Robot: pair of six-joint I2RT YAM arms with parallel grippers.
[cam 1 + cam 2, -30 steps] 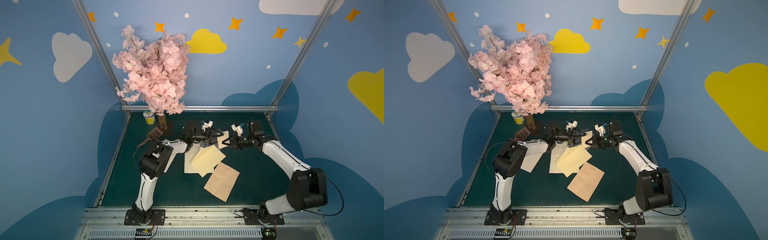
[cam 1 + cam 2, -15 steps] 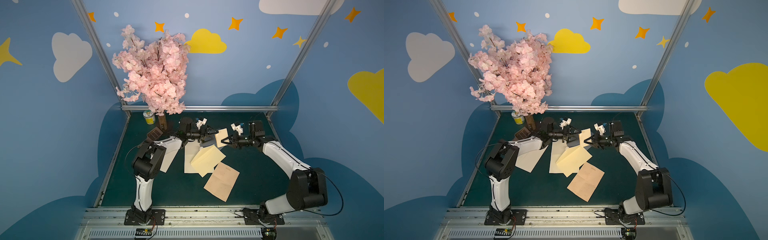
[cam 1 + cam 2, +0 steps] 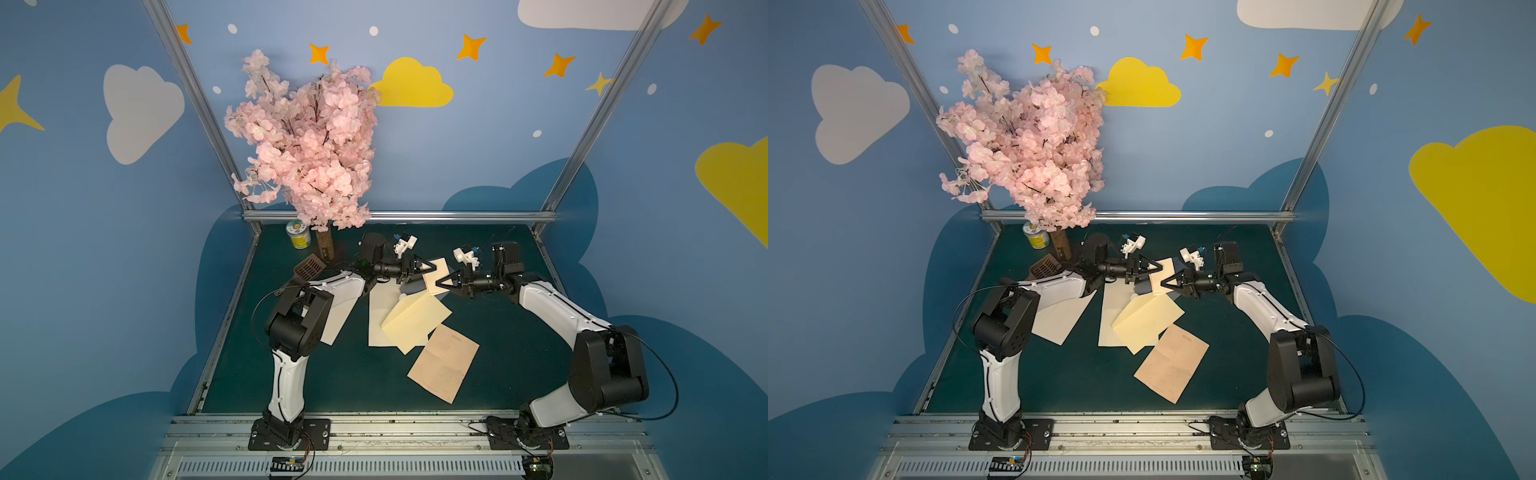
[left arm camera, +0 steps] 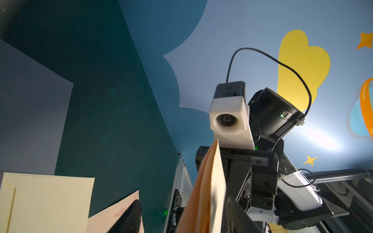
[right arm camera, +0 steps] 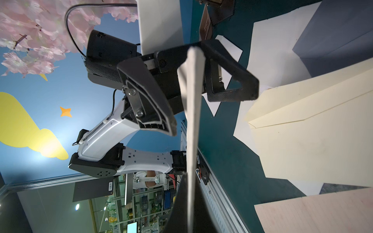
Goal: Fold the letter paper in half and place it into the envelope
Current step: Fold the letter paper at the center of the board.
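Closing: left gripper (image 3: 424,266), jaws wide a moment ago, now narrower, one each side of the small cream folded paper (image 3: 439,271), not pressing yet.
Holding: right gripper (image 3: 441,284), jaws pinched tight on the paper's other edge.
Paper's place: in the air, near the far edge of the dark green tabletop (image 3: 498,353).
Meaning: probably a hand-over; the big cream envelope (image 3: 415,324) lies flat, waiting.

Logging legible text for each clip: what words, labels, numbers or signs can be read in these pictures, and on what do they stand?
Nothing is legible.
Can: printed label, too small to read.
Pink sheet: red stamp, blurred.
Black board: barcode sticker, too small to read.
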